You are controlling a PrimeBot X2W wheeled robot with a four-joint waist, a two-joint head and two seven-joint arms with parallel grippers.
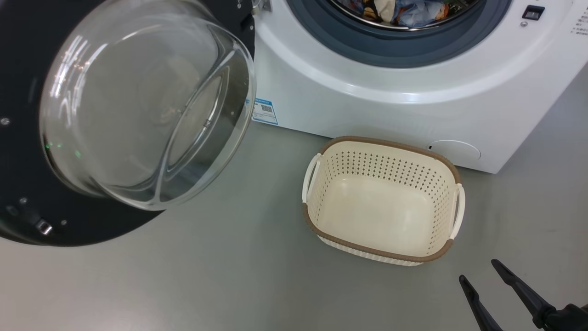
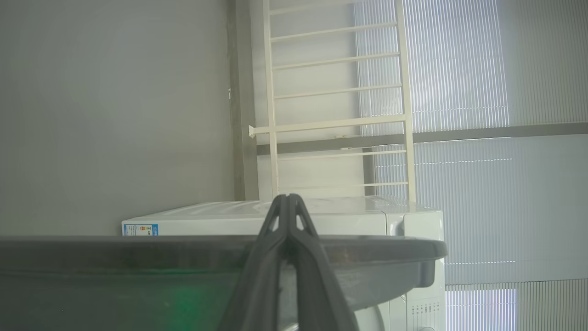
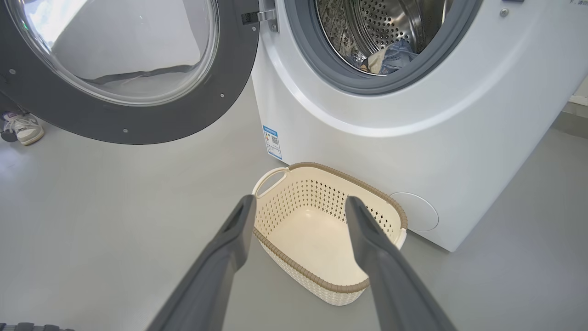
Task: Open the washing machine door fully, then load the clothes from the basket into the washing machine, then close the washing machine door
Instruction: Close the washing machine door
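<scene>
Well, in the head view the large round glossy black washing machine door (image 1: 138, 105), with its bulging clear glass bowl, hangs wide open at the left. It stands beside the white boxy front-loading washing machine (image 1: 390, 101). The clothes (image 1: 404, 11), light-blue printed fabric with cream cloth, lie inside the steel drum (image 1: 363, 18) at the top edge. The small rectangular cream perforated plastic basket (image 1: 390, 143), with its brown woven-look rim, stands empty on the grey floor (image 1: 183, 276) just in front of the washer. My right pincer (image 1: 478, 270) hovers at the lower right near the basket, fingers spread and gripping nothing.

In the left wrist view my left pincer (image 2: 287, 198) is pressed together with nothing between its fingers. It rises past the door's dark edge, and I cannot tell whether they touch. Behind it are the washer's side and a cream slatted rack (image 2: 337, 92).

In the right wrist view the spread fingers frame the basket below the open drum, where the clothes rest. A pale sneaker (image 3: 25, 128) sits on the floor at the far left, by the door's lower edge.
</scene>
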